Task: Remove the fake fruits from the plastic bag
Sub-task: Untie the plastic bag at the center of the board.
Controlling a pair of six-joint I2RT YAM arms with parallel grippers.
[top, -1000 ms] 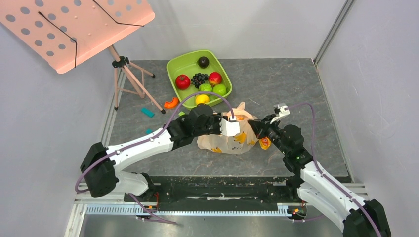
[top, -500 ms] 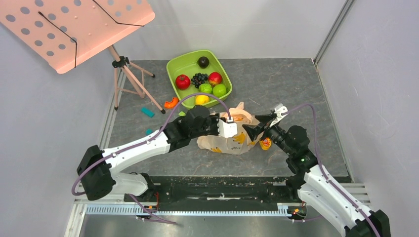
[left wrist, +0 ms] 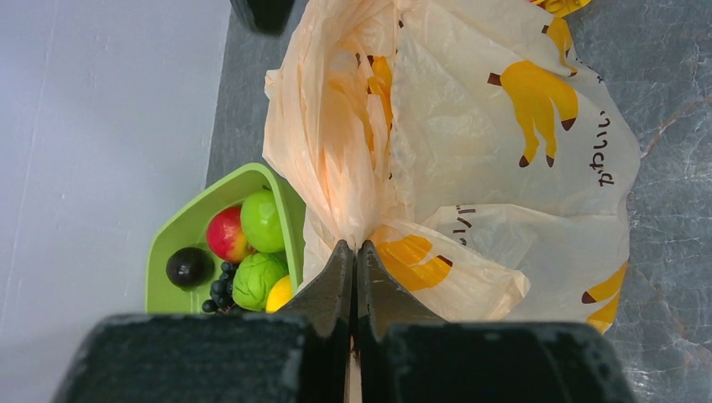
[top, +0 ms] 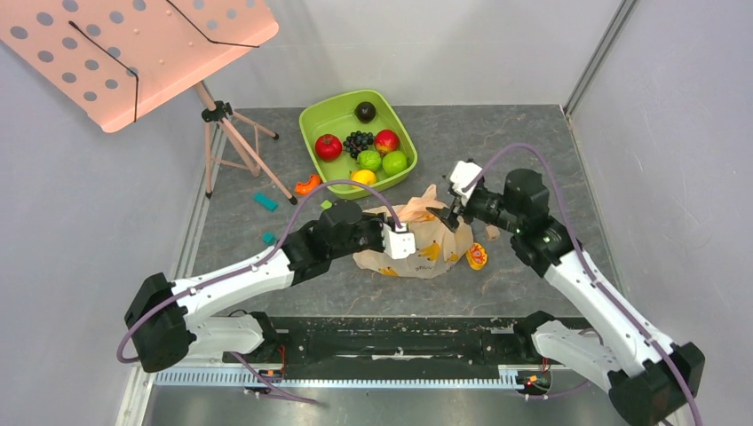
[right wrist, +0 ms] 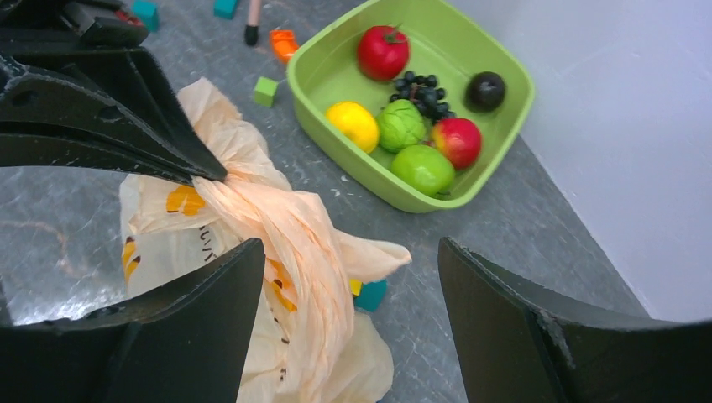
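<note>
Two arms [top: 257,266] inward, left claw [left wrist: 353,248] tight on bag [left wrist: 504,168], right claw [right wrist: 348,248] agape.

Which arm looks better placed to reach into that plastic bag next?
Right, probably. The right end effector hangs open and empty over the plastic bag's gathered top, free to reach in. The left end effector is shut on a fold of the bag, seemingly holding it up.

One bag [top: 417,241], one tub [top: 342,100] holding seven fruits [top: 386,140]
</note>
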